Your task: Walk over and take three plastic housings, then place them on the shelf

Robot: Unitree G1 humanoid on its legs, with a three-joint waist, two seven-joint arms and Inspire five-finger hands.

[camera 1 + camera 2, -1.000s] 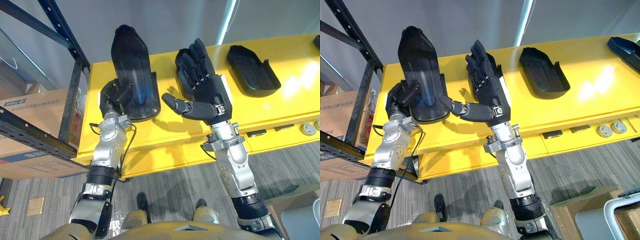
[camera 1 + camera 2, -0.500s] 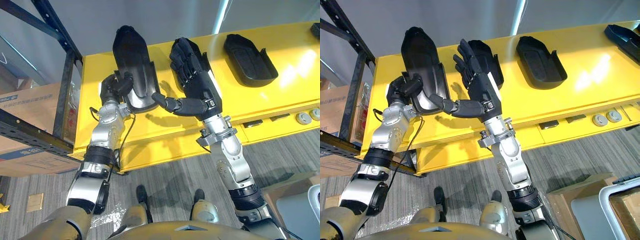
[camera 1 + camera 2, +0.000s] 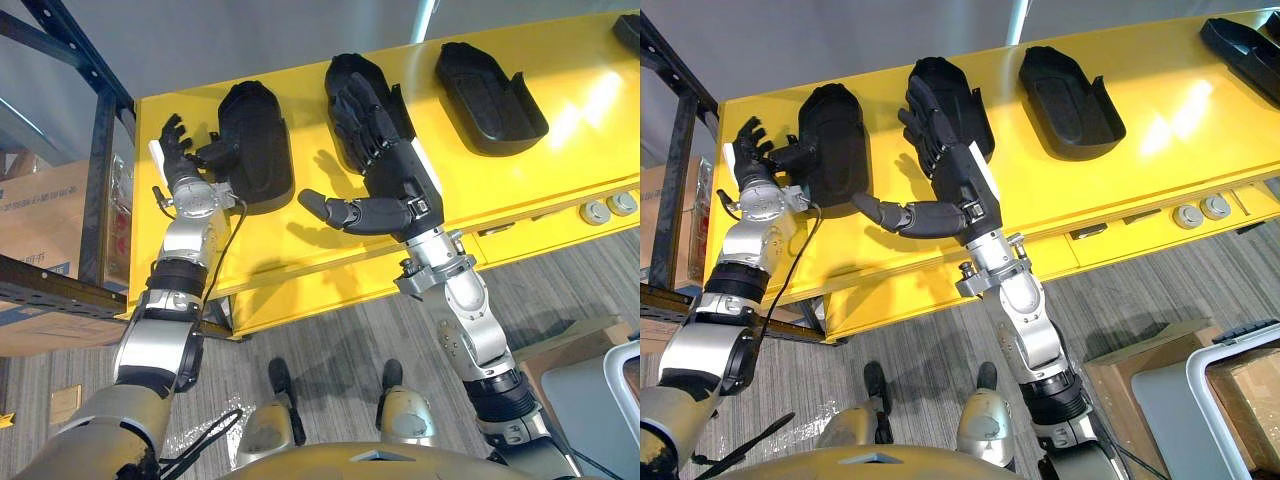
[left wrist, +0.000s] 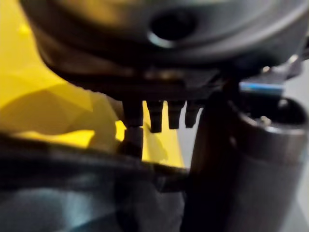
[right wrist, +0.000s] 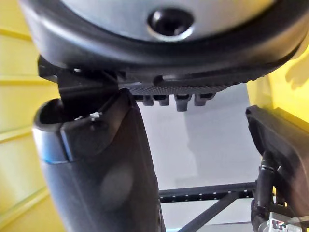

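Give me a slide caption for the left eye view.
Open left hand beside the leftmost housing, open right hand over the middle housing, third housing untouched on the yellow table.

The leftmost plastic housing (image 3: 255,145), which the left hand (image 3: 185,162) had held by its near end with the far end tipped up off the bench (image 3: 560,160), came down and lay flat on the bench, hollow side up. The left hand let go of it and ended just to its left, fingers spread apart and thumb reaching toward the housing's left edge. The right hand (image 3: 395,175), whose thumb had been against that housing's near rim half a second before, ended with the thumb apart from it, bare bench between them.
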